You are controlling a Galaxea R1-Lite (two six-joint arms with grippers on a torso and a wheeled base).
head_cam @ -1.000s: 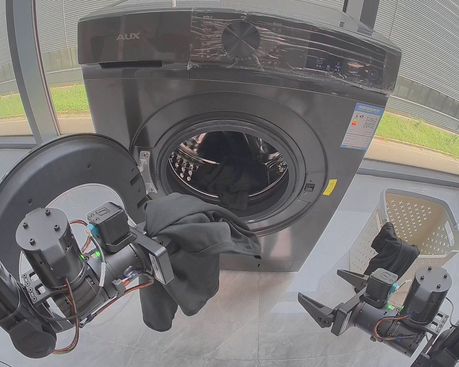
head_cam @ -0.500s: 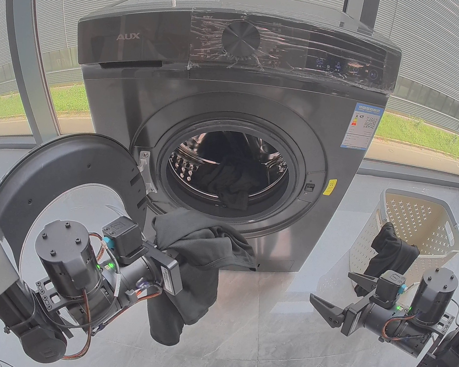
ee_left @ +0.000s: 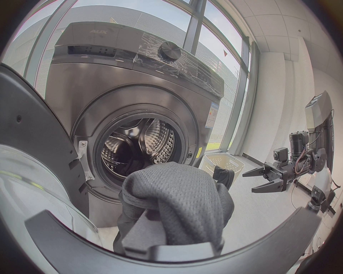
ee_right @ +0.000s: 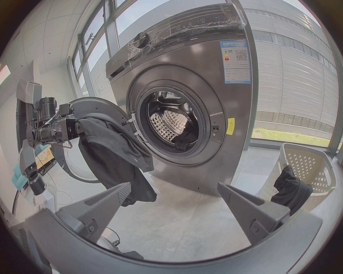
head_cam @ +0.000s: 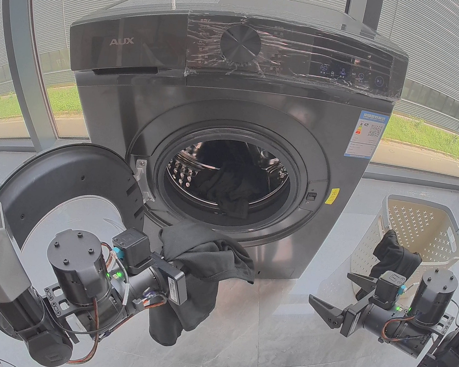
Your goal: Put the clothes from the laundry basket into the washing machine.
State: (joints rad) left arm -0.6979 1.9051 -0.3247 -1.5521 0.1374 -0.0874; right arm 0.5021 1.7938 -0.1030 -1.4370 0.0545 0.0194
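Clothes bound for the drum: a dark grey knit garment (head_cam: 205, 255) hung bunched and drooping from the left pincer (head_cam: 189, 275), which was clamped on a fold of it. The pincer sat low before the washing machine (head_cam: 239, 100), just short of its mouth. The hold apparently kept the cloth off the glossy tiled floor (head_cam: 278, 334) and roughly in line with the opening. The right pincer (head_cam: 332, 289) hung empty with its wedge-shaped black jaws spread wide, near the laundry basket (head_cam: 429, 207) (likely poised for the next pick). One black garment (head_cam: 393, 257) lay slumped over the front rim of that cream, perforated plastic basket, which stood on the floor at the machine's side. Beyond, the round, dark-rimmed door (head_cam: 65, 184) stood swung wide open, leaving the mouth free. Inside the dimpled steel drum (head_cam: 187, 168), dark clothes (head_cam: 226, 186) already lay in a heap.
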